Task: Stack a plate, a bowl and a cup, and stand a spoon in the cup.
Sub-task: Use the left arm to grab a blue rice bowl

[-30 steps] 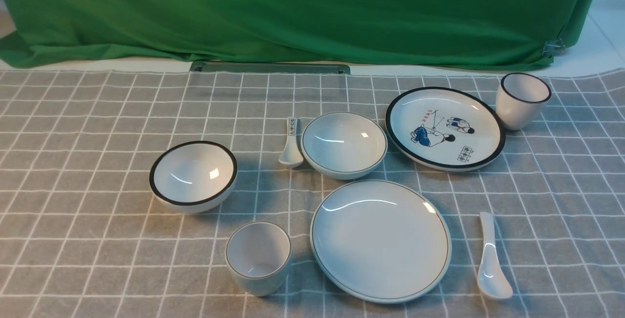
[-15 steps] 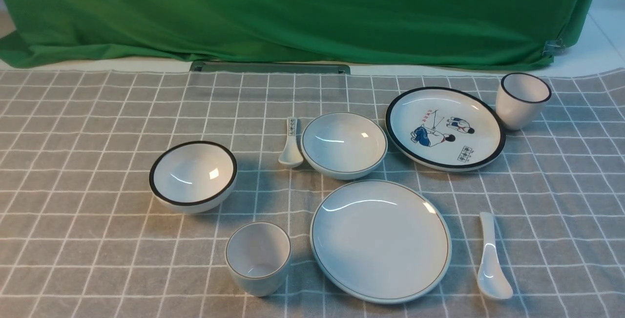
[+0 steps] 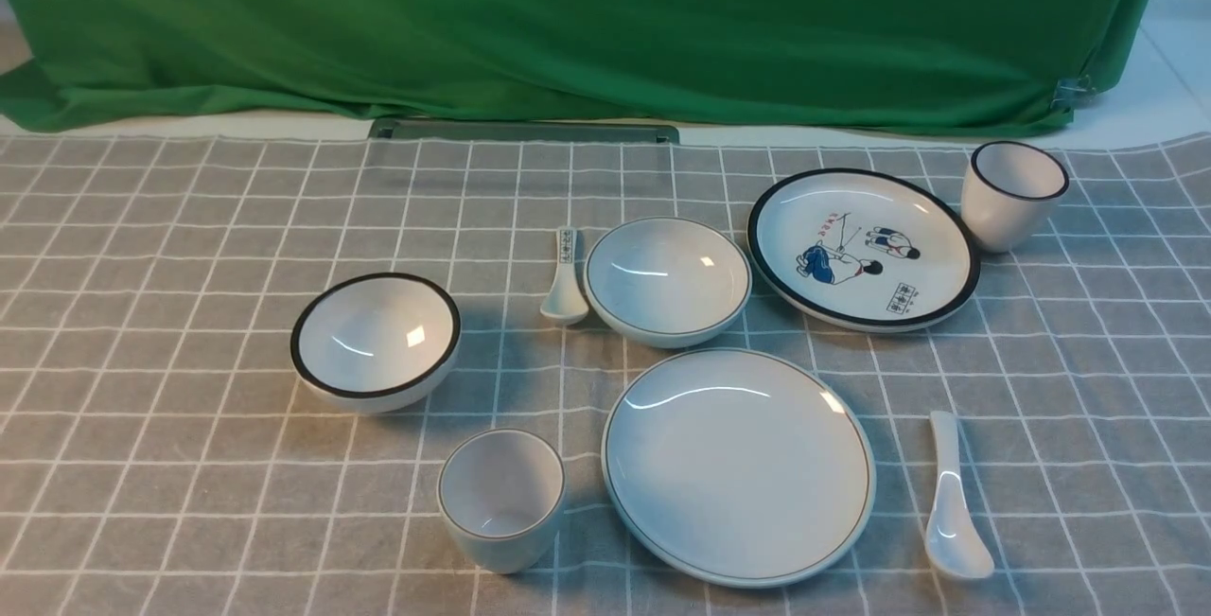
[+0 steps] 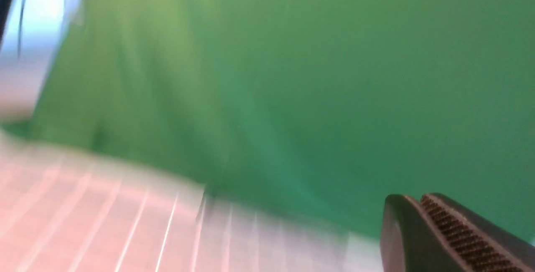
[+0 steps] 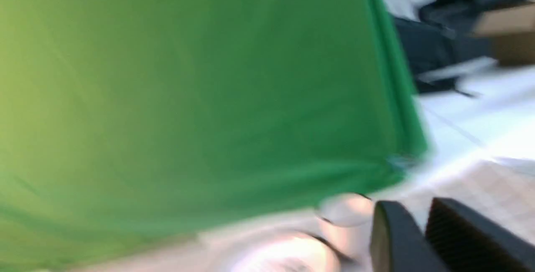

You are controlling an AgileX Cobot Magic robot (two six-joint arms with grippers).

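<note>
Eight pieces lie unstacked on the desk (image 3: 142,465): bowl (image 3: 667,280) at the plate's (image 3: 738,466) eleven o'clock, cup (image 3: 500,500) nine, spoon (image 3: 951,502) three. Left tool (image 4: 416,200) clenched; right tool (image 5: 418,211) blurred, cannot tell.

This looks like a staged test setup, a lab or studio: a green backdrop cloth (image 3: 605,29) hangs behind a surface covered by a grey checked tablecloth (image 3: 189,502).

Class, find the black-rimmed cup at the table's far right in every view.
Front view: black-rimmed cup, far right, beside the cartoon plate.
Left wrist view: not in it.
Right wrist view: blurred, probably the black-rimmed cup by the green cloth hem.
Shared landmark: green cloth.
</note>
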